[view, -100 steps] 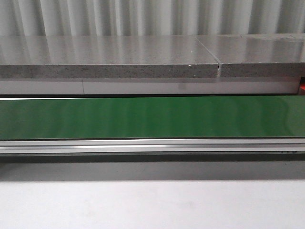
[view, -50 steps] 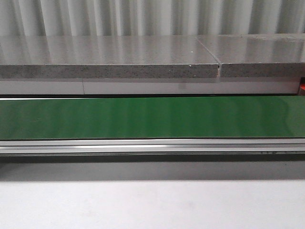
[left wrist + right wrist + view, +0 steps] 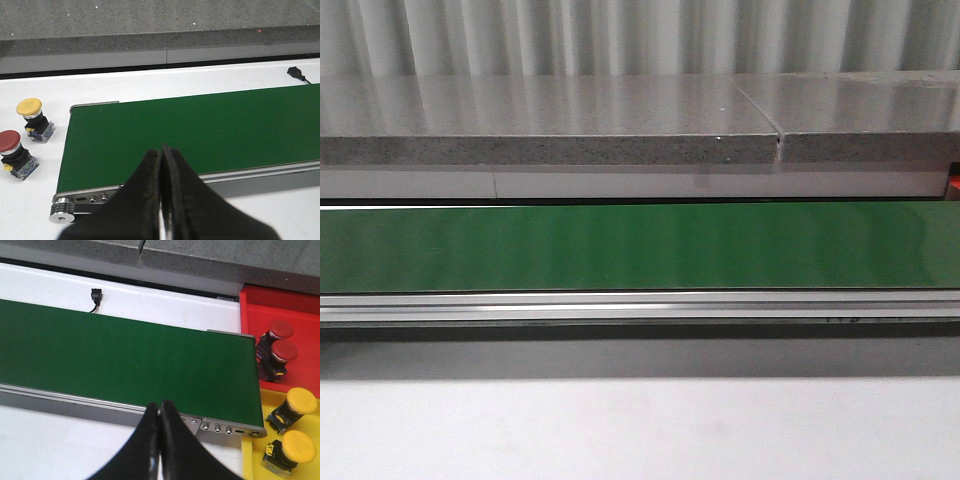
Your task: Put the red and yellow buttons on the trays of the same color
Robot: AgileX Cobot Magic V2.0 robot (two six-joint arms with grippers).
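In the left wrist view a yellow button (image 3: 31,112) and a red button (image 3: 12,150) stand on the white table beside the end of the green conveyor belt (image 3: 190,130). My left gripper (image 3: 161,152) is shut and empty above the belt's near edge. In the right wrist view the red tray (image 3: 295,315) holds two red buttons (image 3: 280,342), and the yellow tray (image 3: 255,460) holds two yellow buttons (image 3: 295,432). My right gripper (image 3: 160,407) is shut and empty over the belt's near rail. Neither gripper shows in the front view.
The green belt (image 3: 640,245) runs across the front view with an aluminium rail (image 3: 640,305) in front and a grey stone ledge (image 3: 550,120) behind. A black plug and cable (image 3: 95,295) lie on the white table beyond the belt.
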